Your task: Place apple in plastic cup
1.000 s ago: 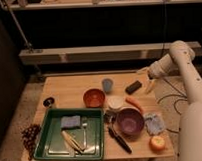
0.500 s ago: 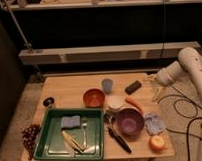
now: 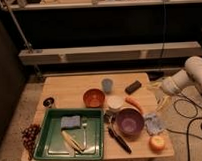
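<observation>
Your end effector (image 3: pixel 161 89) hangs just off the right edge of the table (image 3: pixel 65 89), level with the carrot (image 3: pixel 133 103), jaws released and nothing in them. Your apple (image 3: pixel 157 142) sits on the table's front right corner, just beside the purple bowl (image 3: pixel 129 121). The blue cup (image 3: pixel 107 85) stands upright toward the back, near the orange-brown bowl (image 3: pixel 94 97) and well apart from the apple.
</observation>
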Controlling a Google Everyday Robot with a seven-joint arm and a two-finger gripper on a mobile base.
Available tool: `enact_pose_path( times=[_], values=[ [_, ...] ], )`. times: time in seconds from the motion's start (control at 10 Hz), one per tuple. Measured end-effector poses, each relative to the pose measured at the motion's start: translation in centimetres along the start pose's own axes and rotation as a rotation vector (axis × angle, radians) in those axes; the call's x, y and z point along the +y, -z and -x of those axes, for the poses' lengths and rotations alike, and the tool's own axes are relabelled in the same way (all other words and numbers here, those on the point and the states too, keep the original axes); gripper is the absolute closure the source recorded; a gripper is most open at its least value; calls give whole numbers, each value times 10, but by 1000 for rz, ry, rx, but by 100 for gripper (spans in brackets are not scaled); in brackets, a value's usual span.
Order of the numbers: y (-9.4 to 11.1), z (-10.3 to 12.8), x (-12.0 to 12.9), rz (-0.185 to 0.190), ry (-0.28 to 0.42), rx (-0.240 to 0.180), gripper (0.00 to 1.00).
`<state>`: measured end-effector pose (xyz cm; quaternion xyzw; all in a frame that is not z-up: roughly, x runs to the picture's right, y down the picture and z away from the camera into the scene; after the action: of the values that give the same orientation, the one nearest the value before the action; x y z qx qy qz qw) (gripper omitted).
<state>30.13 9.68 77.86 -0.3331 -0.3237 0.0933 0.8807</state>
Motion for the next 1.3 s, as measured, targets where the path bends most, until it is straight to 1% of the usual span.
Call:
enact_pose_path(
  times=[0.2, 0.4, 0.8, 0.9, 1.0, 1.2, 1.3],
  values=[
    [-1, 3, -3, -3, 5, -1, 20],
    [0, 1, -1, -5, 1, -1, 20],
    [-1, 3, -2, 0, 5, -1, 20],
    [1, 4, -1, -4, 5, -8, 20],
    [9, 3, 5, -18, 3, -16, 20],
    [29, -4, 28, -39, -4, -27, 20],
    [35, -5, 38, -50, -4, -33, 20]
  ],
)
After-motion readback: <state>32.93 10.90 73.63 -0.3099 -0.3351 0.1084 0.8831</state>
